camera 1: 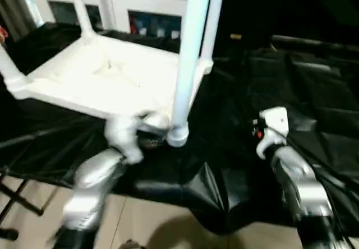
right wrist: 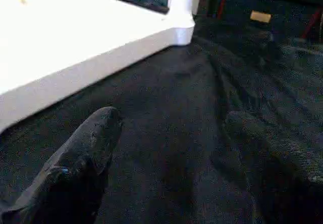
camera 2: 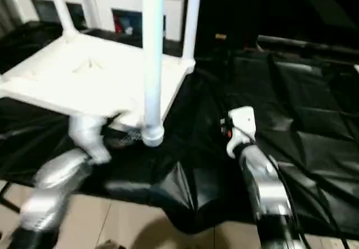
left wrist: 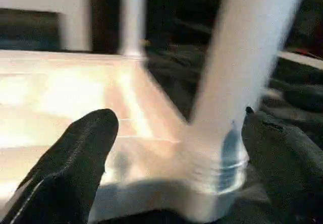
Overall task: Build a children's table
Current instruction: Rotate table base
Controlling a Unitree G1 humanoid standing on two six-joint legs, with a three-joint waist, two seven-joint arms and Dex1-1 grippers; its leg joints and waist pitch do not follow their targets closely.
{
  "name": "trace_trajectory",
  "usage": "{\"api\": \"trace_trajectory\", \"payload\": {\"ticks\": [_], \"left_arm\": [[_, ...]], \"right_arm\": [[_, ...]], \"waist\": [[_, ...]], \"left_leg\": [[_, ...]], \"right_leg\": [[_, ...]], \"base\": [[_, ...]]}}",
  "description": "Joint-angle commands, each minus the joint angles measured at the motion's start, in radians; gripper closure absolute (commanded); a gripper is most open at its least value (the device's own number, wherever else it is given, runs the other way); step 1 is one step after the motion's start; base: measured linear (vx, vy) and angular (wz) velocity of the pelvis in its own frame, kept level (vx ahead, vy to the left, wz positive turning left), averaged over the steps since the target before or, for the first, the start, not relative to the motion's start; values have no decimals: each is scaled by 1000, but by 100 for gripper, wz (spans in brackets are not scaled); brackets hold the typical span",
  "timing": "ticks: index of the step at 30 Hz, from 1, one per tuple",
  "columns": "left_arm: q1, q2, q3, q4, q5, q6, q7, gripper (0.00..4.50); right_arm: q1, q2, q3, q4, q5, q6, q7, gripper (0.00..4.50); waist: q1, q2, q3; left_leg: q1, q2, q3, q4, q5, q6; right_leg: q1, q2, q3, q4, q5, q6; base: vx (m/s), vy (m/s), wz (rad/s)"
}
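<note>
I'm keeping the children's table [camera 1: 106,75] lying upside down on the black sheet [camera 1: 314,109] so its legs stand up from the corner sockets. My left gripper [left wrist: 171,163] is moving quickly with fingers spread, gripping nothing, around the base of the near leg [camera 1: 188,64]. My right gripper [right wrist: 166,168] is hovering released over bare sheet, well apart from the table, forearm angled forward.

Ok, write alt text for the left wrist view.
A white tapered plastic leg stands in the corner socket of the upturned white plastic tabletop, framed by the left gripper and its two open black fingers, over black sheeting.
</note>
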Motion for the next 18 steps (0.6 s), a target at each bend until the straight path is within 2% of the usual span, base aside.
{"api": "trace_trajectory", "payload": {"ticks": [1,2,3,4,5,6,9,10,12,15,16,17,18], "left_arm": [[65,2,45,-89,46,-31,79,2],[92,5,57,-113,59,-47,105,2],[136,-3,87,-157,50,0,151,2],[180,-14,119,-210,34,33,194,2],[184,-15,121,-215,33,35,197,2],[224,-26,141,-264,22,21,211,2],[263,-54,157,-317,28,16,252,2],[266,-63,159,-325,31,21,263,2],[251,-62,143,-335,55,52,287,2],[223,-56,123,-330,67,57,295,2],[205,-56,115,-330,67,65,298,2],[194,-55,111,-329,71,70,302,2],[180,-55,106,-328,79,76,305,2]], "right_arm": [[32,11,-1,-69,3,49,-30,70],[45,17,-3,-91,2,66,-40,70],[62,31,-15,-127,0,105,-77,70],[79,48,-29,-176,8,172,-122,70],[80,49,-31,-179,8,177,-126,70],[95,60,-39,-222,4,216,-160,70],[128,57,-17,-271,-17,162,-150,70],[135,60,-13,-280,-26,147,-155,70],[140,83,-14,-289,-22,139,-173,70],[146,99,-6,-300,-22,147,-187,70],[149,110,-2,-310,-19,161,-198,70],[150,117,-1,-316,-16,172,-205,70],[151,123,3,-324,-15,184,-213,70]], "waist": [[-5,-4,-57],[-6,-4,-56],[-8,-3,-56],[-10,-3,-58],[-9,-3,-57],[-9,-3,-57],[-6,-3,-54],[-5,-2,-53],[-5,-6,-54],[-7,-5,-58],[-5,-3,-59],[-3,-7,-61],[11,-12,-65]], "left_leg": [[4,18,-4,-80,-342,-9],[4,17,-5,-81,-342,-8],[7,16,-3,-79,-348,-10],[4,16,-4,-80,-344,-12],[2,16,-5,-82,-338,-13],[8,13,-4,-80,-348,-13],[5,18,-4,-82,-359,-15],[11,14,-3,-81,-386,-15],[7,13,-7,-85,-390,-21],[9,14,-9,-86,-393,-26],[5,8,-2,-85,-392,-13],[4,4,1,-81,-380,6],[-13,-2,4,-64,-293,79]], "right_leg": [[34,-59,38,-106,-435,-72],[31,-57,38,-107,-435,-59],[27,-54,38,-106,-438,-58],[29,-53,39,-102,-421,-59],[30,-52,38,-101,-411,-59],[23,-50,38,-105,-424,-49],[22,-52,39,-108,-421,-43],[15,-48,39,-113,-438,-33],[18,-50,38,-113,-441,-15],[18,-48,38,-112,-417,-8],[20,-57,44,-116,-414,-11],[22,-67,49,-117,-421,-16],[43,-111,76,-130,-451,-26]], "base": [[0,0,0],[0,0,0],[0,0,0],[0,0,0],[0,0,0],[0,0,0],[0,0,0],[0,0,0],[0,0,0],[0,0,0],[0,0,0],[0,0,0],[0,0,0]]}}
